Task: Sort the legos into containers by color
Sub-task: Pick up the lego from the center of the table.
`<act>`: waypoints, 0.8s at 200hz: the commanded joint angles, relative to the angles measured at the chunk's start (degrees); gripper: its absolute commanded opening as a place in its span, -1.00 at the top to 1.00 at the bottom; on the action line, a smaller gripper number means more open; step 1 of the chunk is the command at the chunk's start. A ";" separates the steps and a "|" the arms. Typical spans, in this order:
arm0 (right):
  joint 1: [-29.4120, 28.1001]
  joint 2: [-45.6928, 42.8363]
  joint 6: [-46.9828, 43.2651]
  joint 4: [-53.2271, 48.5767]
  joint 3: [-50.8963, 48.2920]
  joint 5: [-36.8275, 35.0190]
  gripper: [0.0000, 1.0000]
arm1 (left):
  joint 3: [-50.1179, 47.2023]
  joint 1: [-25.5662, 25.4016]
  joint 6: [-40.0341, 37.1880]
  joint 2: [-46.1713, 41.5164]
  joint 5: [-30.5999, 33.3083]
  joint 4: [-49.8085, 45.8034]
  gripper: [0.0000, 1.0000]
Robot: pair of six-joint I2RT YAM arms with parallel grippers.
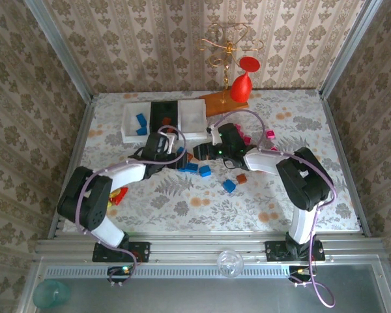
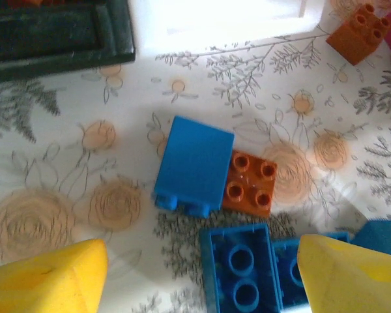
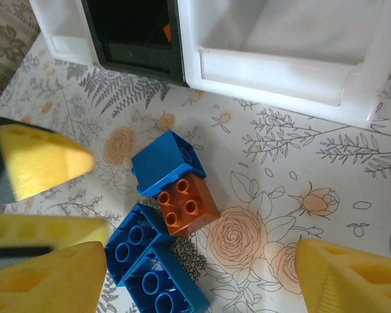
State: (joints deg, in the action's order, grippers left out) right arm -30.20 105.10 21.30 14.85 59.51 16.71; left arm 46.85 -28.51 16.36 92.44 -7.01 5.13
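- Wide and empty at the left gripper [image 2: 197,277], fingertips [image 2: 49,277] flanking two blue bricks [image 2: 238,267] lying hollow side up.
- Wide and empty too at the right gripper [image 3: 199,280], over the same cluster.
- Just beyond, a blue brick on its side [image 2: 194,166] touching a brown-orange brick [image 2: 249,184], four studs up.
- At the far left, side by side: left white bin [image 1: 131,124] with blue pieces, black bin [image 1: 164,114], right white bin [image 1: 194,112].
- Loose legos [image 1: 229,186] scattered to the right.
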 commanded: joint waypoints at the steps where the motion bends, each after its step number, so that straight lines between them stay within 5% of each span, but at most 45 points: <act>1: 0.40 -2.57 1.24 1.52 -1.96 -1.59 -0.55 | 4.50 0.16 -2.98 3.93 0.90 -2.79 -0.56; 70: 0.49 -5.08 1.11 1.82 -5.05 -2.11 -0.56 | 11.49 1.61 -4.15 12.20 -1.08 -5.08 -0.44; 160: 0.41 -3.70 2.33 1.98 -5.18 -1.48 -0.57 | 9.22 6.35 0.26 13.73 -4.63 0.51 -0.02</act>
State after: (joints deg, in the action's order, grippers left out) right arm -29.98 102.06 22.79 16.19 55.20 16.01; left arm 57.30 -23.07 14.81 105.25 -9.15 3.49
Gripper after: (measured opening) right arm 0.784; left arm 0.531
